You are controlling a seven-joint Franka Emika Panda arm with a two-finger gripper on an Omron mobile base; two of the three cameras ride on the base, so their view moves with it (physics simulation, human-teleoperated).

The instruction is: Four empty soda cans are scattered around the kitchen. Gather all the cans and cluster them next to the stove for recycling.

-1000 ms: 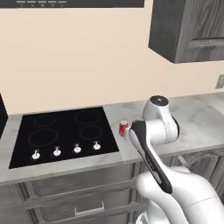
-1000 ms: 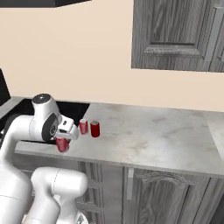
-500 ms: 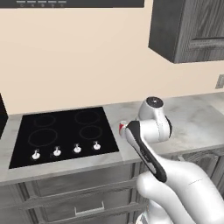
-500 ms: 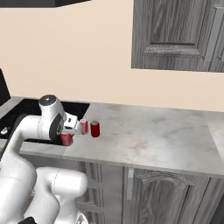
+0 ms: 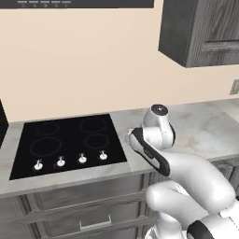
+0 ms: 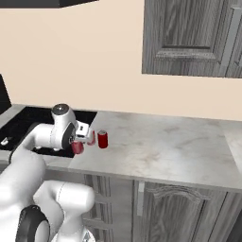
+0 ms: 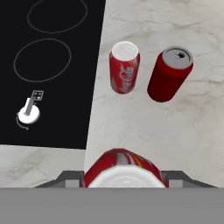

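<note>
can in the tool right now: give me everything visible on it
The held can is red with white swirl markings and a pale silver end facing the hand camera. It sits clamped between the two fingers of the tool, above the marble counter just right of the stove edge. In the right base view it hangs clear of the two standing cans beyond it, touching neither.

1. Stove (image 5: 70, 142): flat black glass cooktop set in the grey marble counter, faint ring burners, white knobs along its front edge.
2. Two red soda cans stand upright on the marble just beside the stove's right edge: one (image 7: 124, 67) with white lettering, its neighbour (image 7: 169, 74) plain red, silver top.
3. Third can (image 7: 124, 169), red, silver top, held off the counter.
</note>
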